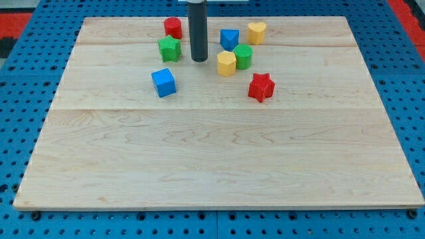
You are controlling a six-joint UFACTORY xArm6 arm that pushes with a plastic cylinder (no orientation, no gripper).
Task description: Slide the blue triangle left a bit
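The blue triangle (pixel 229 38) sits near the view's top, right of centre. My tip (pixel 199 60) rests on the board just left of and slightly below it, between it and the green star (pixel 169 48). A yellow block (pixel 226 64) and a green round block (pixel 243 57) lie directly below the blue triangle. A yellow heart-like block (pixel 256 32) lies to its right.
A red block (pixel 173 27) lies at the top left of the cluster. A blue cube (pixel 163 82) sits lower left. A red star (pixel 261 87) sits lower right. The wooden board (pixel 212 166) lies on a blue pegboard.
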